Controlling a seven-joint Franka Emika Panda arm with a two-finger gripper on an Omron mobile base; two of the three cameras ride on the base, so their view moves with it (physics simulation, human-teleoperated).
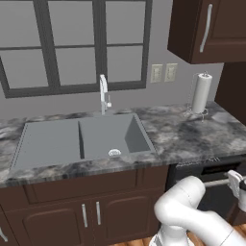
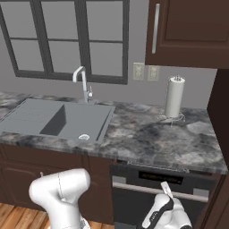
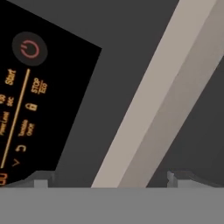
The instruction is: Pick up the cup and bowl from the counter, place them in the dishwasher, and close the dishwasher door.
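Observation:
The dishwasher door [image 2: 134, 203] is slightly open, a black panel under the marbled counter [image 2: 147, 138] with a silver bar handle [image 2: 134, 187]. My gripper [image 2: 166, 191] is low in front of that door, right at the handle. In the hand view the gripper [image 3: 107, 179] is open, and the pale handle bar [image 3: 166, 92] runs slantwise between its two fingertips [image 3: 41, 178]. The lit control panel [image 3: 26, 87] lies just beside the bar. From the left base view the gripper [image 1: 236, 183] sits at the right edge, by the handle [image 1: 215, 183]. The cup and the bowl are out of view.
A grey double sink [image 1: 81, 137] with a tall faucet [image 1: 103, 91] is set into the counter to the left. A white paper-towel roll [image 2: 174, 97] stands at the back right. Brown cabinet doors [image 1: 91, 214] flank the dishwasher, and a wall cabinet [image 2: 188, 31] hangs above.

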